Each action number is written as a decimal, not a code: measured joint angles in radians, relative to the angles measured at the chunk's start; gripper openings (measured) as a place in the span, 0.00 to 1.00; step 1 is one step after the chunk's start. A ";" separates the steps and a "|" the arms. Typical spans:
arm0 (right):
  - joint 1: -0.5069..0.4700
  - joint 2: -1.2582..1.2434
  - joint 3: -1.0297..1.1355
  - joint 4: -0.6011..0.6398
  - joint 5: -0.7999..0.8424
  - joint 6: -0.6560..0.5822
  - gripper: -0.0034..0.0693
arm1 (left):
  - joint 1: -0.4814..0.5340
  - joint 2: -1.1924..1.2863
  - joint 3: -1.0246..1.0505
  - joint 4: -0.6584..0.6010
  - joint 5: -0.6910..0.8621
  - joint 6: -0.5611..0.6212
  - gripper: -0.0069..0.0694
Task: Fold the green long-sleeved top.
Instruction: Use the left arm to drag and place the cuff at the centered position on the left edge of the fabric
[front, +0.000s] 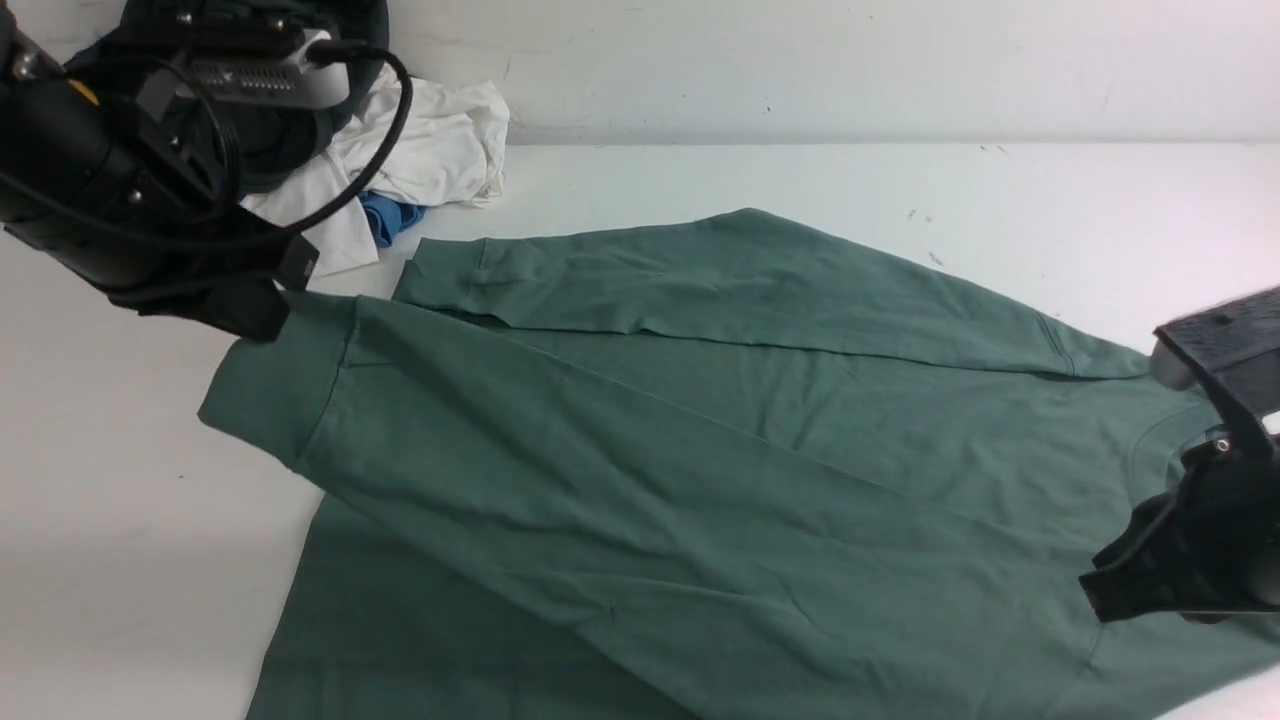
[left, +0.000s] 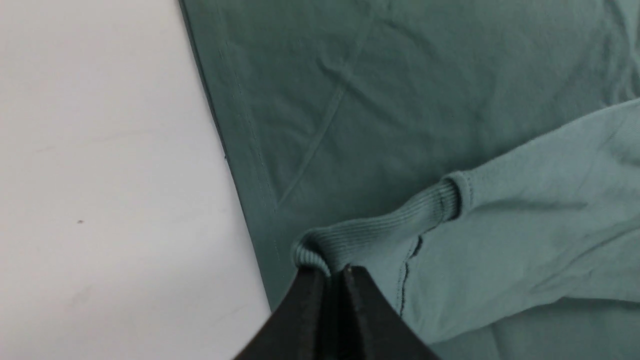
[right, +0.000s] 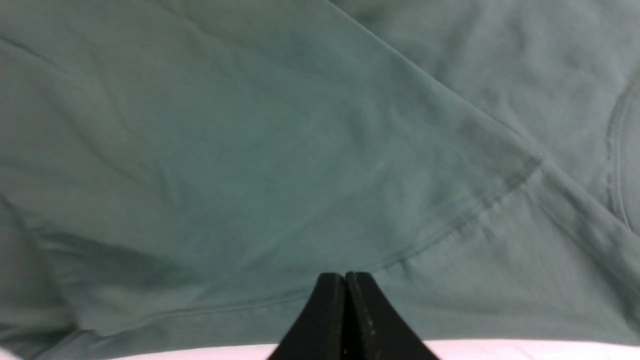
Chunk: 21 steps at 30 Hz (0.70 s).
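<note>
Green long-sleeved top (front: 700, 470) lies left-right; we find left jaws pinching its cuff (left: 380, 232), right jaws closed by the shoulder (right: 500, 192).

L gripper (left: 336, 271) pinched shut on green top (front: 700, 450) cuff; R gripper (right: 345, 275) shut, hovers above it

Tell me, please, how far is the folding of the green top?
Done: the far sleeve lies folded across the top. In hand: the left tool is shut on the cuff of the near sleeve, which lies slanted over the body. The right tool is shut near the collar. Left: the body itself is not yet folded.
</note>
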 joint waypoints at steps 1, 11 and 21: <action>-0.010 0.015 0.000 0.000 -0.003 0.003 0.04 | 0.000 0.011 -0.012 0.000 0.003 0.000 0.11; -0.035 0.072 -0.004 -0.001 -0.034 0.007 0.08 | 0.000 0.199 -0.129 0.031 -0.014 0.023 0.11; -0.035 0.072 -0.007 -0.001 -0.034 0.007 0.09 | 0.000 0.381 -0.182 0.159 -0.027 -0.043 0.11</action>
